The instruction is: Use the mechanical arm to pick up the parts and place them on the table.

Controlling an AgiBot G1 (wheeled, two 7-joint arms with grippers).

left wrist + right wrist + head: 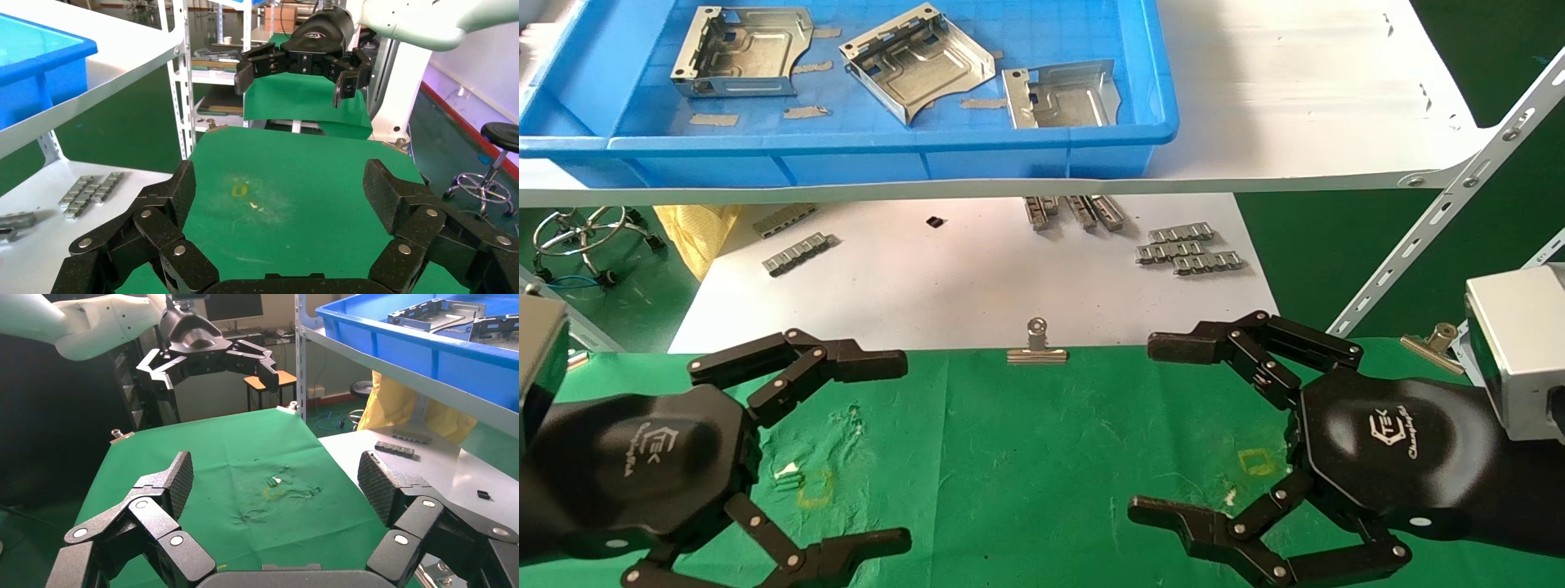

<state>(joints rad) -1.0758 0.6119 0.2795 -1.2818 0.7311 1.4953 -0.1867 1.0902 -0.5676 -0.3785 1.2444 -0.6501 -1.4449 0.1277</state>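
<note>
Three silvery sheet-metal parts lie in the blue tray [846, 145] on the upper shelf: one on the left [740, 51], one in the middle [917, 61], one on the right [1062, 94]. Some also show in the right wrist view [440, 309]. My left gripper [899, 449] is open and empty, high over the left side of the green table [1009, 457]. My right gripper [1144, 429] is open and empty over the table's right side. Each wrist view shows its own open gripper, left [278, 190] and right [275, 478], above bare green cloth.
The white shelf [1295, 98] with a slanted bracket [1451, 204] overhangs a white board [944, 278] holding ribbed grey strips [1189, 249]. Binder clips sit at the cloth's far edge [1037, 347] and far right [1434, 339]. Yellow squares [815, 488] [1258, 462] mark the cloth.
</note>
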